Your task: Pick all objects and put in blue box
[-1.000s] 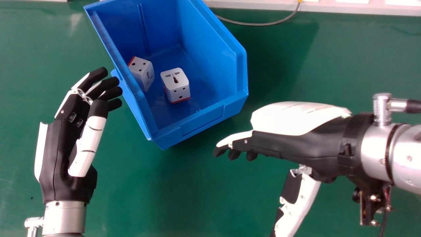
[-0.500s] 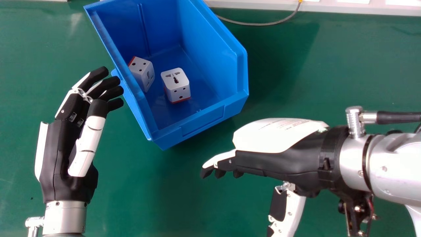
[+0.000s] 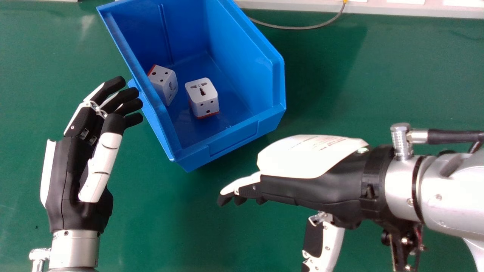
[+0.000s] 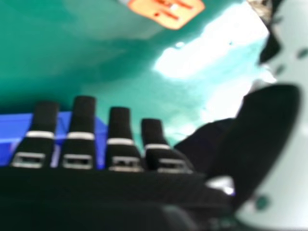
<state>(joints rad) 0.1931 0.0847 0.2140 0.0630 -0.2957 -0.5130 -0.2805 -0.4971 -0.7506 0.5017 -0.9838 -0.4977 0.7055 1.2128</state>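
Note:
The blue box [image 3: 242, 128] stands on the green table with two white plug adapters inside: one [image 3: 165, 84] against its left wall, the other [image 3: 203, 97] near the middle. The left hand [image 3: 81, 166] is beside the box's left wall, fingers relaxed and holding nothing. In front and to the right of the box, the right hand [image 3: 302, 181] hovers palm down, its fingers extended and thumb spread apart. In the right hand view the right hand [image 4: 82, 130] has nothing in its grasp; an orange-faced object [image 4: 168, 10] lies on the table beyond, and part of the blue box [image 4: 14, 127] shows behind the fingers.
A grey cable [image 3: 295, 28] curves along the table's far edge beside a white strip [image 3: 378, 8]. The green table [image 3: 170, 226] extends between the two hands and in front of the box.
The right hand has moved left and toward the robot, slowing lately, with its thumb still spread. The left hand has barely shifted. The box and both adapters inside stay in place.

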